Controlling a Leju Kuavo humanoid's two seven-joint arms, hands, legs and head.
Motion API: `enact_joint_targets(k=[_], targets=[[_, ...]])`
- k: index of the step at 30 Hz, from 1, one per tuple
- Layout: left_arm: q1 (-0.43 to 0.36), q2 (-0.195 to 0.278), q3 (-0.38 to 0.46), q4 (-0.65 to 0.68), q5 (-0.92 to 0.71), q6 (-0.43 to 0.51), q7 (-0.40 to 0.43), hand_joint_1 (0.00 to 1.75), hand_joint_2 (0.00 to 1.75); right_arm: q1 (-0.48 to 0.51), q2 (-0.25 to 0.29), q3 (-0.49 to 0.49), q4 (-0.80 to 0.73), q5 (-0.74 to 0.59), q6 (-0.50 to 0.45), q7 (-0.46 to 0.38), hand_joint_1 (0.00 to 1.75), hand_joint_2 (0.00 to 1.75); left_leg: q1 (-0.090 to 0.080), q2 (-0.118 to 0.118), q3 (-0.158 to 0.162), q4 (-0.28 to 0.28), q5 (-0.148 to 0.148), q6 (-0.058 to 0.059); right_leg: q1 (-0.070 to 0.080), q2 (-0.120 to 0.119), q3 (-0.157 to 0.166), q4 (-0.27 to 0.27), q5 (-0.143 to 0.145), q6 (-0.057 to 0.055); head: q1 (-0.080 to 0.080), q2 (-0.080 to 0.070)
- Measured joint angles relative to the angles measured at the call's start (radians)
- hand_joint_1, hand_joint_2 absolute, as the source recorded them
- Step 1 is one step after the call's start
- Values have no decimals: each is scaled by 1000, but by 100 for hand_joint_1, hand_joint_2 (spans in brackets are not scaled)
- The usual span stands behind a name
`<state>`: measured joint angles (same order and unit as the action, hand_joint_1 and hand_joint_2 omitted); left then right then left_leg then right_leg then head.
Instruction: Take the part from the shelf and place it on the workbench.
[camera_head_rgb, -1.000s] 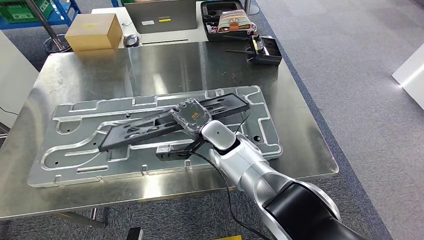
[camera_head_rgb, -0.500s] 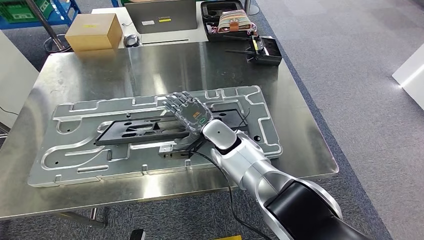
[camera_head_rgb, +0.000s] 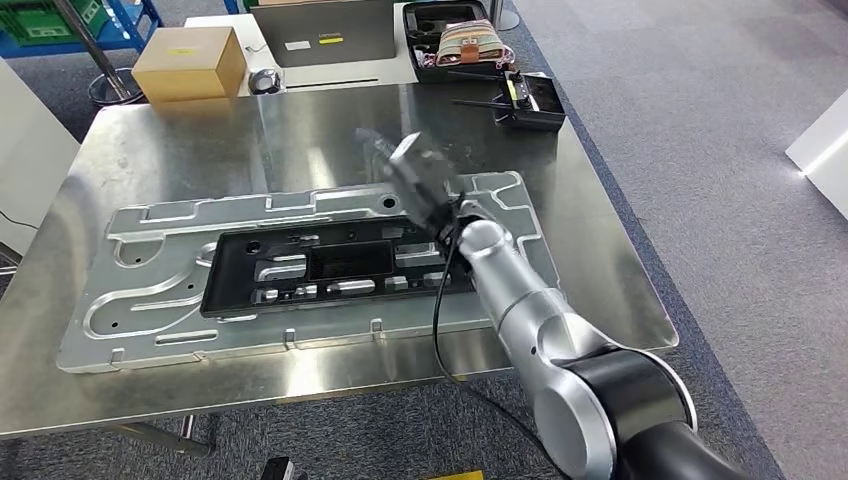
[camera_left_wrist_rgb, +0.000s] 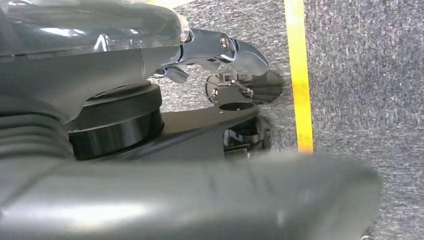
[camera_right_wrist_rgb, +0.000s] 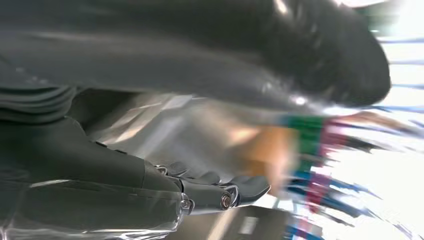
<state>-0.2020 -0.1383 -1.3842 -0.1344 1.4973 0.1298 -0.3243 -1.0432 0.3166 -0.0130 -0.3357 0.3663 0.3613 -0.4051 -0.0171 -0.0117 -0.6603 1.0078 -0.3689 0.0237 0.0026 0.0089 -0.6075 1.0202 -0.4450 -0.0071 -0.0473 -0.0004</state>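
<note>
The black frame-shaped part (camera_head_rgb: 340, 265) lies flat on the grey machined plate (camera_head_rgb: 150, 300) that covers the steel workbench (camera_head_rgb: 300, 130). My right hand (camera_head_rgb: 415, 172) hovers above the plate's far right edge, blurred, fingers spread and holding nothing; it is clear of the part. In the right wrist view the same hand (camera_right_wrist_rgb: 150, 190) is blurred, with its thumb and fingers apart and nothing between them. My left hand (camera_left_wrist_rgb: 150, 55) hangs over grey carpet, fingers extended and empty.
At the back of the bench stand a cardboard box (camera_head_rgb: 188, 62), a laptop (camera_head_rgb: 320, 32), an open black case (camera_head_rgb: 460, 42) and a remote controller (camera_head_rgb: 530, 100). A blue rack (camera_head_rgb: 60, 25) stands far left. A yellow floor line (camera_left_wrist_rgb: 298, 75) crosses the carpet.
My right hand let go of the part, which went from tilted to lying flat on the plate. The hand then rose and moved away toward the far right.
</note>
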Motion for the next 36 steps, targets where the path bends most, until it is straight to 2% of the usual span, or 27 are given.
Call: enact_joint_targets(k=[3, 7, 10, 15, 18, 22, 28, 33, 36], targets=[[-2, 2, -3, 0, 0, 8, 7, 0, 0, -29, 0, -171, -34, -225, 98, 30, 0, 0, 0, 0, 0, 0, 0, 0, 0, 0, 0, 0, 0, 1, 0, 0], [-8, 5, -4, 0, 0, 12, 7, 0, 0, -45, 2, -316, -93, -445, 109, 83, 0, 0, 0, 0, 0, 0, 0, 0, 0, 0, 0, 0, 1, 1, 0, 0], [-11, 7, -5, 0, 0, 13, 7, 0, 0, -44, 4, -351, -138, -561, 102, 107, 0, 0, 0, 0, 0, 0, 0, 0, 0, 1, 0, 0, 1, 1, 0, 0], [-15, 9, -5, 0, 0, 18, 5, 0, 0, -18, 8, -355, -218, -728, 120, 117, 0, 0, 0, 0, 0, 0, 0, 0, 0, 1, 0, 0, 0, 1, 0, 0], [-16, 10, -6, 0, 5, 35, 13, 0, 0, 59, 13, -309, -362, -903, 126, 117, 0, 0, 0, -1, 0, 0, 0, 0, 0, -1, 0, 0, 0, 1, 0, 0], [-14, 14, -6, 0, 20, 64, 37, 0, 0, 227, 12, -147, -682, -1054, 72, 86, 0, 0, -1, -1, 0, 0, -3, 0, -1, 2, 0, 0, -1, 1, 0, 0], [-13, 21, -6, 0, 21, 92, 85, 0, 0, 395, 2, 35, -1054, -1079, 42, 50, 0, 0, -3, 0, 0, 2, -7, 4, -3, 3, 1, -1, -4, 5, 0, 0], [-15, 24, -11, 0, 10, 101, 96, 0, 0, 483, -16, 116, -1215, -1058, 46, 16, 0, 0, -7, 0, 1, 7, -13, 13, -7, 3, 4, -1, -8, 12, 0, 0], [-18, 25, -13, 0, 8, 100, 98, 0, 0, 516, -25, 140, -1273, -1045, 55, -1, 0, 0, -6, 1, 8, 0, -13, 22, -8, 2, 11, -1, -12, 21, 0, 0]])
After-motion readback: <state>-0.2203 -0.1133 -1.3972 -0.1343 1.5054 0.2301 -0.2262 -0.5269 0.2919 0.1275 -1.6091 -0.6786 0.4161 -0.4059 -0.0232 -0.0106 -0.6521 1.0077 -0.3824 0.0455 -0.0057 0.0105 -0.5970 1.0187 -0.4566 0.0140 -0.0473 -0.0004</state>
